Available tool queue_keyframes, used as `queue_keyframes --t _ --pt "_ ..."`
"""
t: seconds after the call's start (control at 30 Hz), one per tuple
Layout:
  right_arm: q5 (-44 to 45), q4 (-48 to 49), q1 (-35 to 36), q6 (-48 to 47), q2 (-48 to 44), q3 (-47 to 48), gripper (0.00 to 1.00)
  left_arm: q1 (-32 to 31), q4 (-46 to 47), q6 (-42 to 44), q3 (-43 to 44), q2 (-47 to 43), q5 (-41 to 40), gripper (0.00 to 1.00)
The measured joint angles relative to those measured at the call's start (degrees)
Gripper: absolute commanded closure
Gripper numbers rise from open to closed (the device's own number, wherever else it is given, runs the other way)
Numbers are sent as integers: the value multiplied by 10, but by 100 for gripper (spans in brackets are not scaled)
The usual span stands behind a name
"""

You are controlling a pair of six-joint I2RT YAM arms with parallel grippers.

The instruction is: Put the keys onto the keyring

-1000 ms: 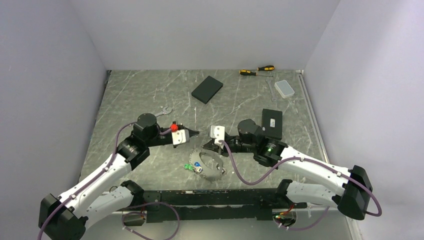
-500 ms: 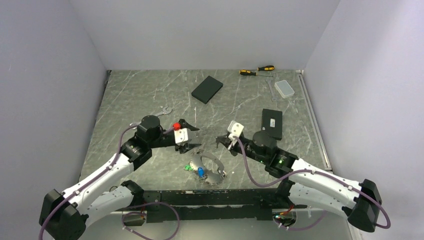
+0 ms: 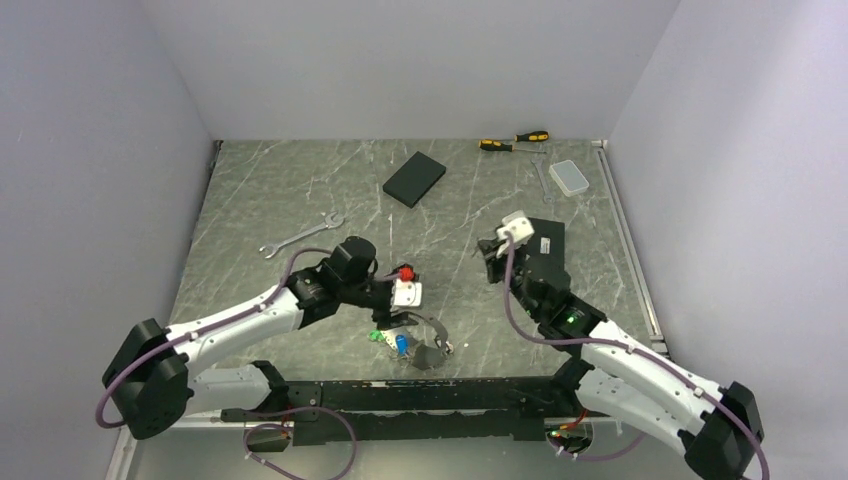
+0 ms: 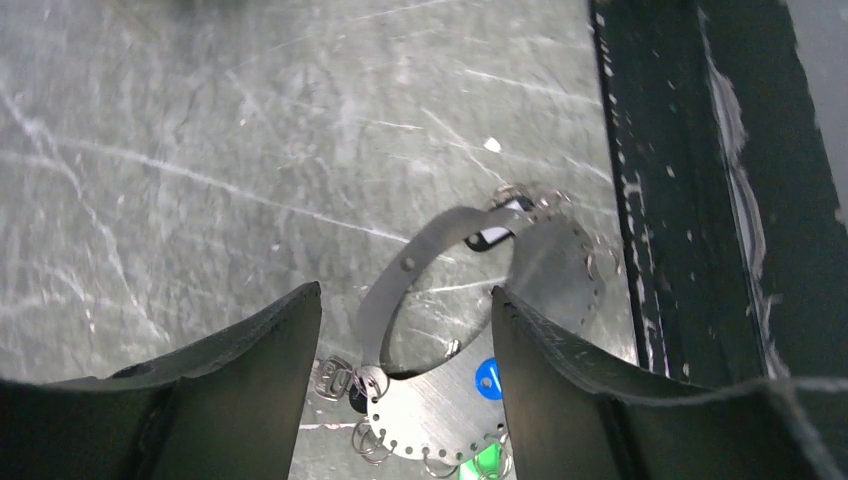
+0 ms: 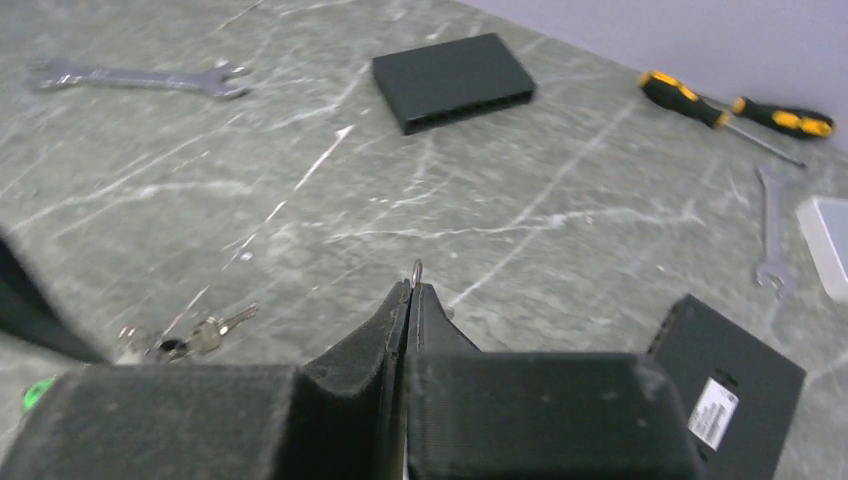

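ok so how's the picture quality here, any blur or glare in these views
Top external view: even, soft light, all sharp, faint shadows on the grey marbled table. Left wrist view: the large thin silver keyring is fairly sharp, the left gripper's black fingers are dark and soft. Right wrist view: the right gripper is blurred, the yellow-and-black screwdrivers slightly soft.

Top external: bright, even, diffuse light from overhead; sharp across the frame; table point(image 3: 290, 190) shows a dull sheen, with only short, soft shadows beneath the arms; walls wash pale lilac

Left wrist: dimmer and greyer; table surface smeared with blur at 12 o'clock; keyring point(image 4: 398, 275) fairly crisp, mild glare on its metal; left gripper point(image 4: 405, 292) dark, soft-edged at 6 o'clock

Right wrist: well lit, faint sheen on the table; right gripper point(image 5: 411, 290) near-black and out of focus at 6 o'clock; screwdrivers point(image 5: 690, 100) at 1 o'clock slightly soft
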Motion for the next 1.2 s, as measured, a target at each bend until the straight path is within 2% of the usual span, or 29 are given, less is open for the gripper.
queue_keyframes --t 0.13,0.2,0.4,0.5,0.8,1.2 --pt "-21 -1 -76 38 -28 -11 100 -10 -57 135 -12 -24 31 43" --pt "-29 -1 -92 52 -35 -12 100 -23 -86 193 -7 -17 38 46" --pt "-45 0 -103 75 -48 -30 100 -91 -154 309 30 82 38 47" --pt "-47 -3 -108 79 -59 -45 100 -117 -184 341 49 124 34 52" --pt "-55 -5 -118 80 -73 -50 100 -162 -230 409 126 208 16 55" --pt "-75 -4 -124 84 -73 -52 100 -196 -248 462 135 254 -22 62"
